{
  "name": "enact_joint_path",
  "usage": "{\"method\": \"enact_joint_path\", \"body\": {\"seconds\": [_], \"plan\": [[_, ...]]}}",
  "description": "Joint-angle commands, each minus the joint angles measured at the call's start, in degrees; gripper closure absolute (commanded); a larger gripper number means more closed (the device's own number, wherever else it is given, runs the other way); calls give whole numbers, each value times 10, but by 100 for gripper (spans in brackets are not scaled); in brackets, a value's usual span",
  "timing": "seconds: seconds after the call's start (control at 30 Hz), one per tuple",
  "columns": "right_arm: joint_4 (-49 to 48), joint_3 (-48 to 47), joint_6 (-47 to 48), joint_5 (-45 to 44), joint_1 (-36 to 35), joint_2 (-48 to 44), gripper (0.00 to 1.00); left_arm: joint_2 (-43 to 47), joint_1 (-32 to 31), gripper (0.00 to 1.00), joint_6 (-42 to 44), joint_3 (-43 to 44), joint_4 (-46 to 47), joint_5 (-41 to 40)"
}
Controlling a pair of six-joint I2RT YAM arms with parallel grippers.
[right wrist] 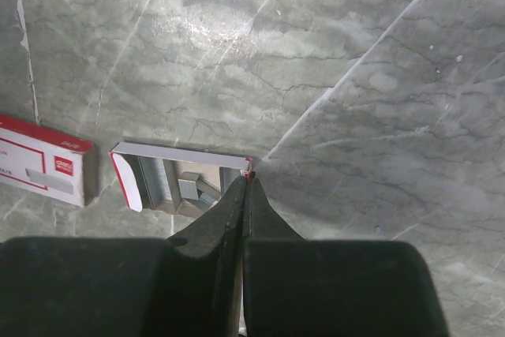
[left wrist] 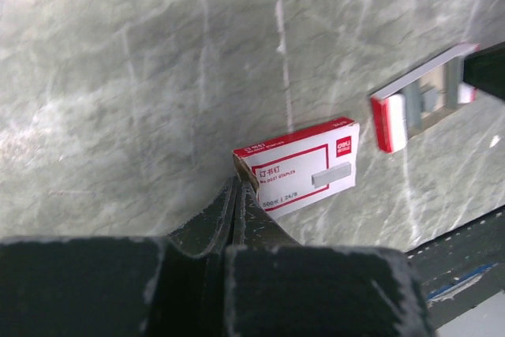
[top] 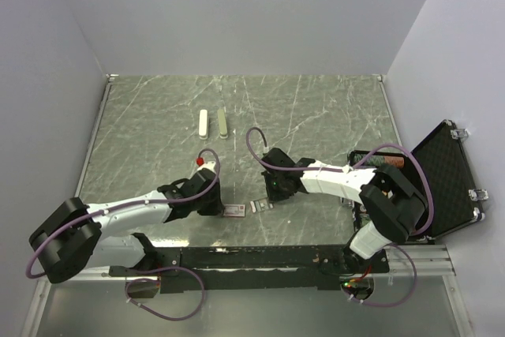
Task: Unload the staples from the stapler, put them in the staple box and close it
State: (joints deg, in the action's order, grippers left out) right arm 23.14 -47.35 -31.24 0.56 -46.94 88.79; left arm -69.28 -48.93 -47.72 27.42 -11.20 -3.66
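The stapler lies far back on the table as two parallel bars, one olive-green (top: 223,124) and one whitish (top: 203,124), well away from both grippers. Grey staples (right wrist: 156,181) lie in an open white cardboard tray (right wrist: 177,151), with loose short strips (right wrist: 193,189) beside them. My right gripper (right wrist: 246,183) is shut on the tray's red-edged end wall. My left gripper (left wrist: 237,185) is shut on the end flap of the red-and-white staple box (left wrist: 304,167). In the top view the box (top: 234,211) and the tray (top: 260,206) lie side by side between the grippers.
An open black case (top: 450,179) with foam lining stands at the right edge, with a brown object (top: 387,162) beside it. The tray also shows in the left wrist view (left wrist: 418,96), and the box in the right wrist view (right wrist: 43,165). White walls enclose the marbled table (top: 316,116).
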Motion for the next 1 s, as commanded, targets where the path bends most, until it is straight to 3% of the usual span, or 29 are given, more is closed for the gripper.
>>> {"method": "enact_joint_path", "body": {"seconds": [0.0,0.27,0.97], "plan": [[-15,-22,0,5,4,6,100,-13,-3,99,7,31,27,9],[-20,-13,-6,29,3,7,100,-34,-4,99,10,38,34,18],[-2,37,-22,16,-3,-37,100,9,-3,99,2,-1,-4,5]]}}
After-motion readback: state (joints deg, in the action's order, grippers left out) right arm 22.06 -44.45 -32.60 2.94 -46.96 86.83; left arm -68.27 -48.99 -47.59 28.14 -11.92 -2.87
